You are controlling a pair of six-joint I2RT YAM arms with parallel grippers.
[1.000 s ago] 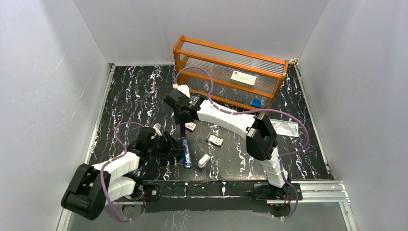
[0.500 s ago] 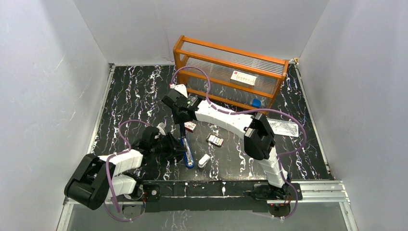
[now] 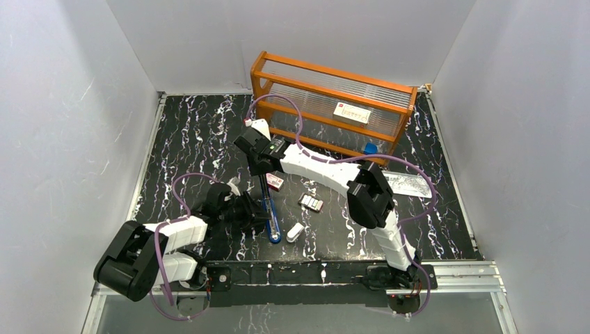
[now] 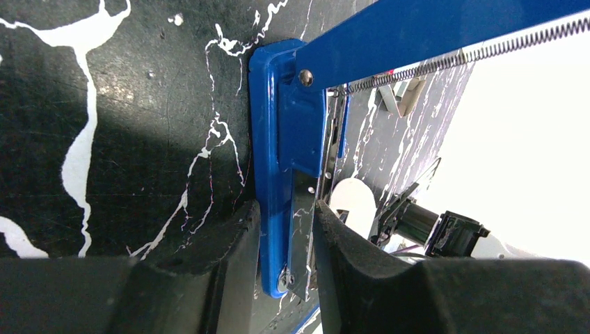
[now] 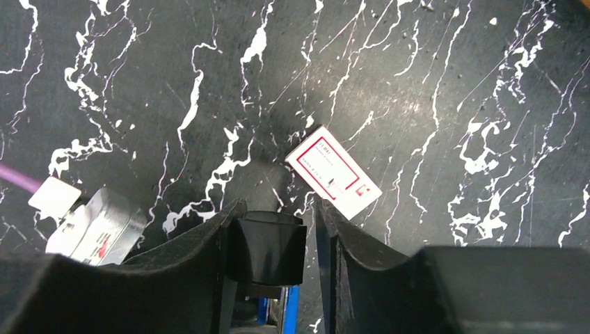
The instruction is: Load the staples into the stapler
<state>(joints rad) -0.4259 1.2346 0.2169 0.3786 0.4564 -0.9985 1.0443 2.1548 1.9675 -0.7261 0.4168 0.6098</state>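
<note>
The blue stapler (image 3: pixel 272 221) lies hinged open at the front middle of the table. My left gripper (image 3: pixel 252 211) is shut on its blue base and metal channel (image 4: pixel 289 229), near the hinge end. The blue top arm (image 4: pixel 431 31) rises away with its spring stretched. My right gripper (image 3: pixel 263 175) has the stapler's black front end (image 5: pixel 268 247) between its open fingers, raised above the table. The staples (image 3: pixel 311 202), a silvery block, lie right of the stapler. Their red-and-white box (image 3: pixel 275 182) lies beside my right gripper and also shows in the right wrist view (image 5: pixel 332 172).
A small white rounded object (image 3: pixel 295 232) lies just right of the stapler's near end. An orange rack (image 3: pixel 334 104) stands at the back, with a small blue item (image 3: pixel 370 148) at its foot. A clear plastic bag (image 3: pixel 412 185) lies at the right.
My left gripper has closed on the stapler's base. My right gripper has drifted slightly back and left with the black front end, tilting the stapler's top arm further open.
</note>
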